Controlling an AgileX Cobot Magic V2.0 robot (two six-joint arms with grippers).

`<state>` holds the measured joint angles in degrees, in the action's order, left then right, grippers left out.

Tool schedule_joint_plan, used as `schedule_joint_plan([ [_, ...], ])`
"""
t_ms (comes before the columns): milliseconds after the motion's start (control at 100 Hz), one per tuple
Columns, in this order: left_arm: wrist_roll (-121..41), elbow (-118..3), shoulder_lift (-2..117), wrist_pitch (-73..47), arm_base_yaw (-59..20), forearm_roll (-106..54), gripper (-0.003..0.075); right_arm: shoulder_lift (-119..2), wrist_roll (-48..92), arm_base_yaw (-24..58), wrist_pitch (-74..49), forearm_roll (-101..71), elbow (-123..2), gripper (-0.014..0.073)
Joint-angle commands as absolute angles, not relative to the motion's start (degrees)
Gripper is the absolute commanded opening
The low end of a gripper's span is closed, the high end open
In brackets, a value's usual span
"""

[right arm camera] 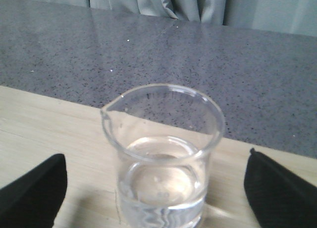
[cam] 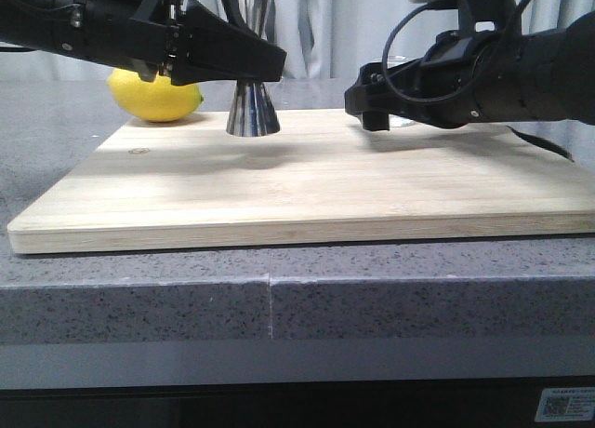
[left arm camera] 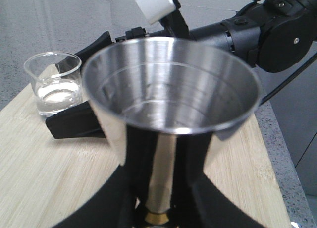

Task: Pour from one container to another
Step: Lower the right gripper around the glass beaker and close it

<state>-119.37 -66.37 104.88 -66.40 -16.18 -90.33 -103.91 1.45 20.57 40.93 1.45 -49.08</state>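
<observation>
Lemon [cam: 156, 95]: far left, on the board's back-left corner.
Left gripper [left arm camera: 158, 208]: fingers [left arm camera: 106, 200] narrow, clamped at the jigger's waist by the gold band, one each side.
Jigger [cam: 253, 112]: upright over the board [cam: 307, 191], back-left area, held up off the wood; wrist view shows the top cup's mouth open, inside shiny.
Beaker [right arm camera: 162, 156]: upright on the board, back-right, near the back edge; clear liquid in the lower part, spout on its rim.
Right gripper [right arm camera: 158, 188]: fingers [right arm camera: 32, 188] spread wide, one each side of the beaker w/ clear gaps, not touching the glass.
Jigger vs beaker: apart, board showing between them.
</observation>
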Motion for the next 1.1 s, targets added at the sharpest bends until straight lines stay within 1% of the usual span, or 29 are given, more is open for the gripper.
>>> schedule_joint_plan([
  [0,-118.9,-68.0,101.7,-72.2,-16.7,-94.2,-0.0019,-101.6,1.4,20.6,46.0,2.0,-50.8,0.0657],
  [1000,-118.9,-68.0,101.7,-72.2,-16.7,-94.1,-0.0019,-102.8,1.4,20.6,47.6,2.0,-52.4,0.0656],
  [1090,-118.9,-68.0,101.7,-72.2,-16.7,-94.1,-0.0019,-102.9,1.4,20.6,46.9,2.0,-52.8,0.0626],
])
